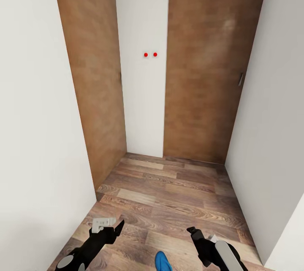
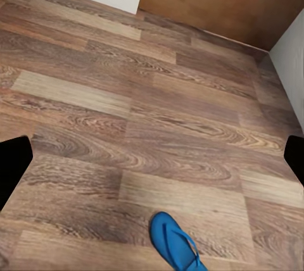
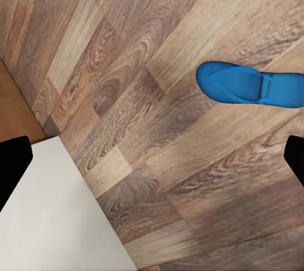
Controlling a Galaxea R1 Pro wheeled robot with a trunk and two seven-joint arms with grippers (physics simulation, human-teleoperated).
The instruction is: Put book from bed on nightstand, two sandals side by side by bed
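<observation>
Down on the wood plank floor (image 1: 169, 203) between the two arms lay one blue sandal (image 1: 162, 261), long axis running toward the tan doors (image 1: 207, 64) at the end of the alcove, rounded toe pointing that way. Left gripper (image 1: 110, 228) and right gripper (image 1: 197, 234) both hovered above the floor, fingers spread wide apart, nothing pinched, well clear of the sandal.

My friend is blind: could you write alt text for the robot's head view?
A blue sandal lies on a wood floor between two black grippers, left and right. Ahead, two tan doors flank a white wall.
</observation>
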